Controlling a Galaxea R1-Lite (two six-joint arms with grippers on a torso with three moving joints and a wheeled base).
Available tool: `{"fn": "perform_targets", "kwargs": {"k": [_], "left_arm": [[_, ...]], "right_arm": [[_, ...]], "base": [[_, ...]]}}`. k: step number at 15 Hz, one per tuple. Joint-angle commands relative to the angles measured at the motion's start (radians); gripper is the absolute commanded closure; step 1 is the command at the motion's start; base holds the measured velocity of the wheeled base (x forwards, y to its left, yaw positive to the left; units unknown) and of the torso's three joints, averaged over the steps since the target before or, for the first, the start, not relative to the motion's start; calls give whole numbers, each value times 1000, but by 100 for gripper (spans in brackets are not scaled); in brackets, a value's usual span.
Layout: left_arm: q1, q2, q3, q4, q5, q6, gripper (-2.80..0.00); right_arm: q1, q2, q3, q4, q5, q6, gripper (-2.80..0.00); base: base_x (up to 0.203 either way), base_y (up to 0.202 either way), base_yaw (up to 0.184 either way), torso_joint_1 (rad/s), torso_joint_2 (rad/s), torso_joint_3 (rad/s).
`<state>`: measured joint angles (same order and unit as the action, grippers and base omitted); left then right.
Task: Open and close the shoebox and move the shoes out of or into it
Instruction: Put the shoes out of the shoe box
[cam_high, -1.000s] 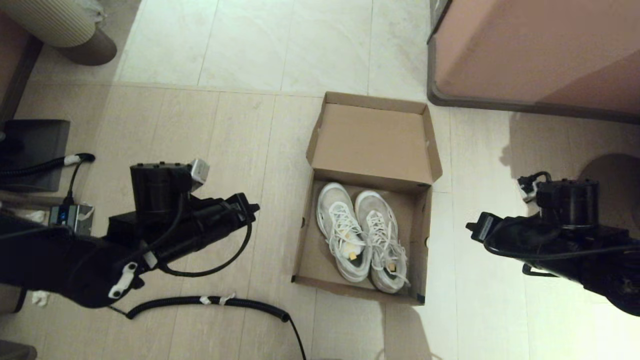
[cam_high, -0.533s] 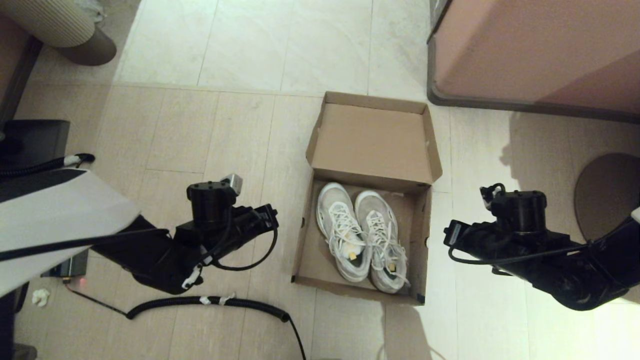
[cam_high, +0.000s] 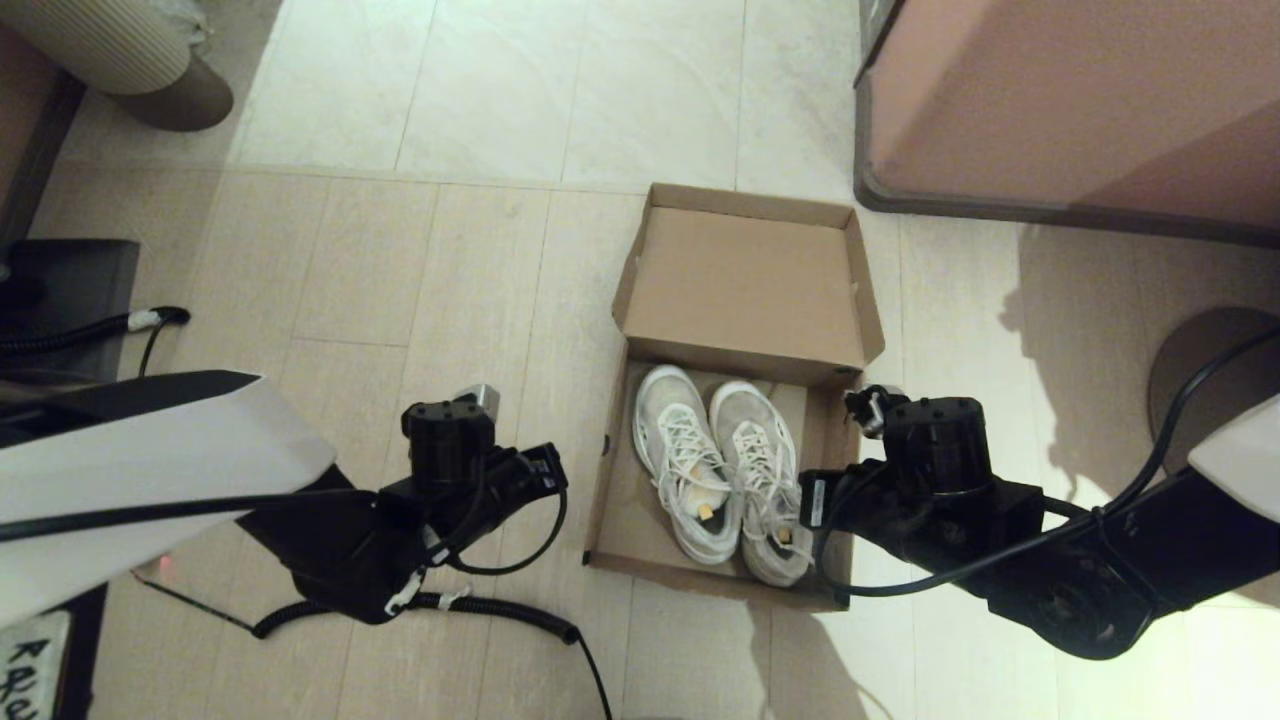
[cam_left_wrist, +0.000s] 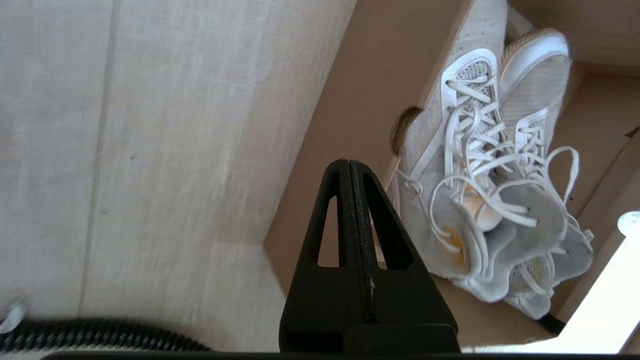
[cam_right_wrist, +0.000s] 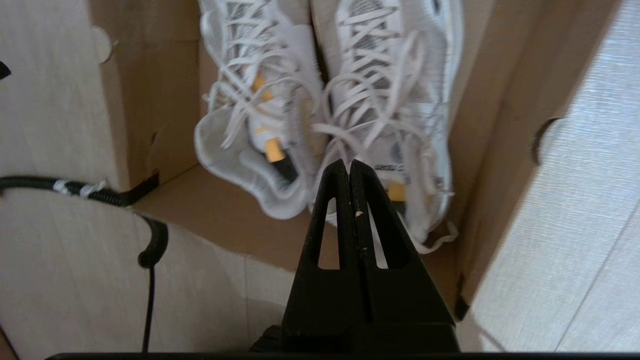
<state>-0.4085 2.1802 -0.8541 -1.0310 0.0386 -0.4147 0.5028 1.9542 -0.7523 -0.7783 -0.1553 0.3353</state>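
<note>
Head view. Shoebox (cam_high: 745, 300): plain brown cardboard, standing on the tiled floor (cam_high: 450, 250), hinged lid thrown back on the far side with its inner face up. Shoes (cam_high: 722, 470): a white lace-up pair with chunky soles, lying side by side inside the shoebox, toes toward the lid, heels toward the near wall, small yellow tabs showing at the tongues. Left gripper (cam_high: 540, 470): off the shoebox's left wall, just outside it, on a black arm reaching in from the left. Right gripper (cam_high: 812, 500): over the shoebox's right wall near its near corner, wrist block above the rim. Black coiled cable (cam_high: 420, 603): on the floor off the shoebox's near left side. Pinkish-brown cabinet (cam_high: 1070, 100): beyond the shoebox, to its right. No legible writing on the shoebox.

Left wrist view. Left gripper (cam_left_wrist: 348, 165): fingers pressed together, nothing between them, tip over the shoebox's (cam_left_wrist: 350, 90) outer wall, apart from the shoes (cam_left_wrist: 490, 170). Laces loose and looped; yellow marks inside the heels.

Right wrist view. Right gripper (cam_right_wrist: 349, 166): fingers together, empty, tip above the heel of the nearer of the shoes (cam_right_wrist: 340, 100); contact cannot be told. Shoebox (cam_right_wrist: 500, 125): round finger hole in the side wall, black tape at a near corner.
</note>
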Motion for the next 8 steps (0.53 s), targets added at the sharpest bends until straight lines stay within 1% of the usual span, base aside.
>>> {"fn": "perform_targets", "kwargs": {"k": [1,2,4,7,8], "left_arm": [[1,-29,59,-29,14,-2,0],[6,-44,77,-34,26,-5,0],[1,-50,72,-35,27,0,0],[-3,-43,67,-35,27,7,0],[-4,-43,70,-35,27,8,0]], "right_arm": [[11,28,-6,-7,-1,4,0],[12,55,-20,-9,-1,6,0],[15,99,-41,-19,-1,2,0],[34,127,-30,-24,-1,-21,0],[35,129,-27,-23,-4,-22,-280]], "base": [[0,0,0,0,0,0],[0,0,0,0,0,0],[0,0,0,0,0,0],[0,0,0,0,0,0],[0,0,0,0,0,0]]}}
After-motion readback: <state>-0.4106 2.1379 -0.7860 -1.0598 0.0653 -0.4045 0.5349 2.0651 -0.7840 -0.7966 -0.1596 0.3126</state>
